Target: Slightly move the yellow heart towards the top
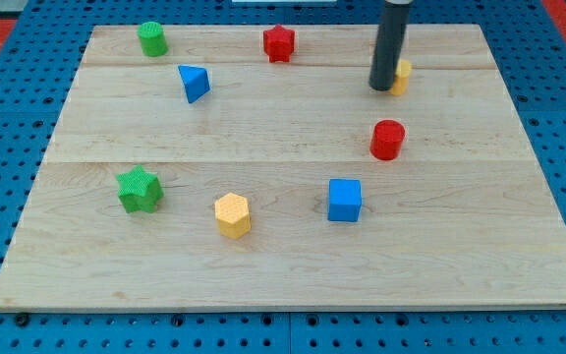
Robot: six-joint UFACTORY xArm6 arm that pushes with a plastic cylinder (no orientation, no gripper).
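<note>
My tip (382, 88) sits at the counter's (283, 265) top right, touching the left side of the yellow heart (401, 75), which the rod mostly hides; no pincer on this rig, so its state can't be told. Red cylinder (387, 140) below the heart, blue cube (344, 200) and yellow hexagon (232, 214) lower down, green star (139, 189) at left. Along the top: green cylinder (151, 38), blue triangle (194, 83), red star (278, 42).

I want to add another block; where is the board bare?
Bare: the bottom strip below the yellow hexagon and blue cube, and the middle between blue wedge and red cylinder. Crowded: my tip against the yellow heart.
</note>
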